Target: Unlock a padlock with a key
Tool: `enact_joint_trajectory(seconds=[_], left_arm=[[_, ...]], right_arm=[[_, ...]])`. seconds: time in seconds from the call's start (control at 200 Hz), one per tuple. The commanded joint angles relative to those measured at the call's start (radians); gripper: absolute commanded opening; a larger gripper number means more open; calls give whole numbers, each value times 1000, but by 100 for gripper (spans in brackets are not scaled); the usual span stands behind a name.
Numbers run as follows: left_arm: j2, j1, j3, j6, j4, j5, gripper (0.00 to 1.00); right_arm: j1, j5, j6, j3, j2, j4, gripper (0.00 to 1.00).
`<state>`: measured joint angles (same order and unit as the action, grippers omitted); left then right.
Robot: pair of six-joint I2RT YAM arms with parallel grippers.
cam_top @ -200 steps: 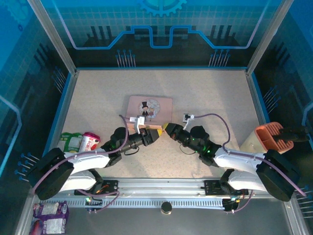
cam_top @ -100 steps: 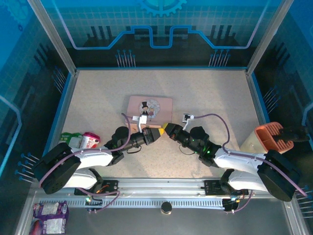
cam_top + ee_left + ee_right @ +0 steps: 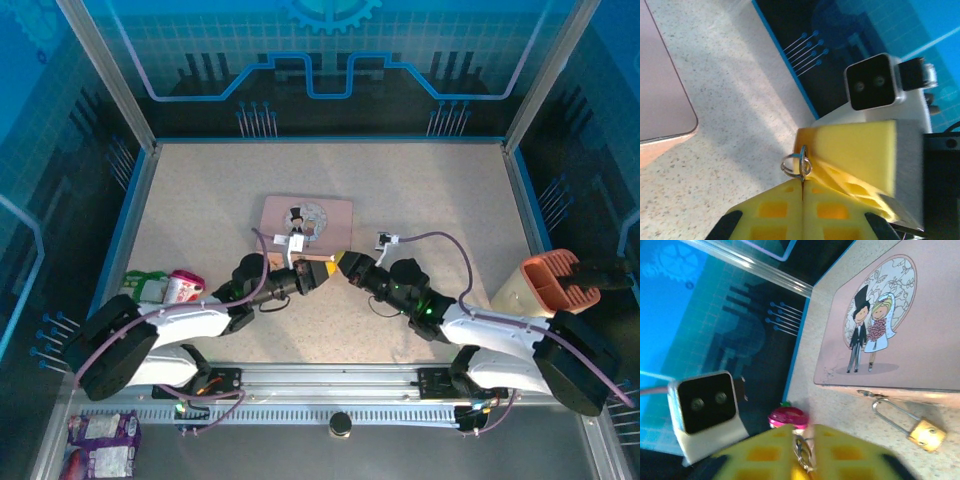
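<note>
A tiny dark-silver key [image 3: 801, 167] on a thin wire ring stood pinched at the tips of the left claw [image 3: 803, 182], whose yellow fingers pressed flat together. The right claw [image 3: 343, 262] met it tip to tip. Its blurred fingers flanked the ring, and whether they gripped could not be told. The small brass padlock [image 3: 926, 434], silver shackle shut, lay on the speckled tabletop [image 3: 420, 190] just before the pink wedding-couple tin [image 3: 920, 330], apart from both claws. A second earlier the left claw stood wider; it had since closed.
</note>
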<state>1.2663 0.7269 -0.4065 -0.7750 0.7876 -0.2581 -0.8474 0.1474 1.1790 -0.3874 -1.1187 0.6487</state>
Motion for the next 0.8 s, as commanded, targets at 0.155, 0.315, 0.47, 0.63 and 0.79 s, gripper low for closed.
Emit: enact_joint_trajectory(seconds=[0.155, 0.315, 0.47, 0.63, 0.79], left_arm=[[-130, -14, -314, 595, -802, -19, 0], [-128, -13, -407, 823, -980, -101, 0], [-113, -6, -483, 981, -1128, -153, 0], [-83, 9, -539, 1038, -1210, -203, 0], [-82, 44, -533, 1085, -1199, -161, 0]], right_arm=[[187, -329, -423, -69, 101, -211, 45], [215, -467, -714, -56, 204, -274, 46], [226, -598, -907, -25, 318, -327, 50], [237, -724, -1009, -11, 384, -373, 51], [243, -834, -1033, -4, 375, -370, 52]])
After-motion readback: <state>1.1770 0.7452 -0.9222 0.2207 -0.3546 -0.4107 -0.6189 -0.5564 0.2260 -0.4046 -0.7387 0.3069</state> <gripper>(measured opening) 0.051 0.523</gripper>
